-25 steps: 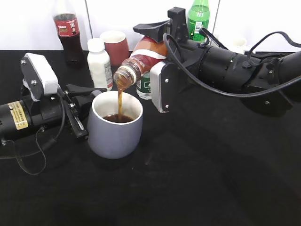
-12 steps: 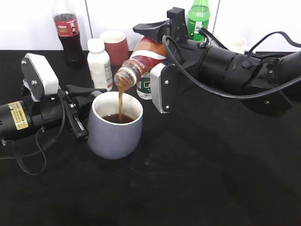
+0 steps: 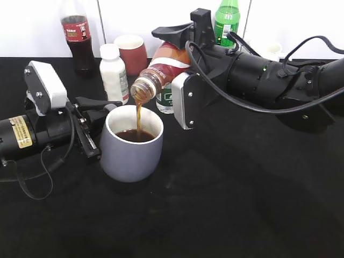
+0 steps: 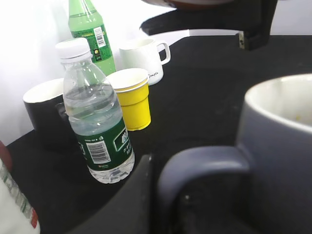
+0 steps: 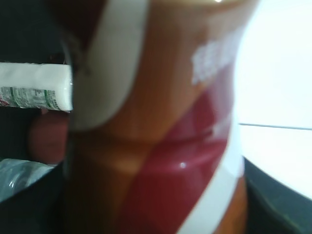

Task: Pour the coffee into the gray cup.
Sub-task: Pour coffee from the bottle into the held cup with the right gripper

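The coffee bottle [image 3: 161, 67] is tipped neck-down to the left above the gray cup [image 3: 131, 153]. A thin brown stream [image 3: 138, 115] falls from its mouth into the cup, which holds dark liquid. My right gripper [image 3: 176, 67] is shut on the bottle's body; in the right wrist view the swirl label [image 5: 161, 122] fills the frame. My left gripper [image 3: 97, 124] is at the cup's left side, shut on its handle. In the left wrist view the handle [image 4: 204, 161] lies against my finger [image 4: 131, 200], with the cup wall [image 4: 282, 146] to the right.
At the back stand a cola bottle [image 3: 75, 32], a white bottle [image 3: 114, 70], a dark red cup [image 3: 131, 51], a green bottle [image 3: 227, 19] and a water bottle [image 4: 95, 122]. A yellow paper cup [image 4: 131, 97], white mug [image 4: 144, 56] and black mug [image 4: 46, 114] stand behind.
The coffee keeps streaming into the cup. The bottle and both grippers have barely moved.
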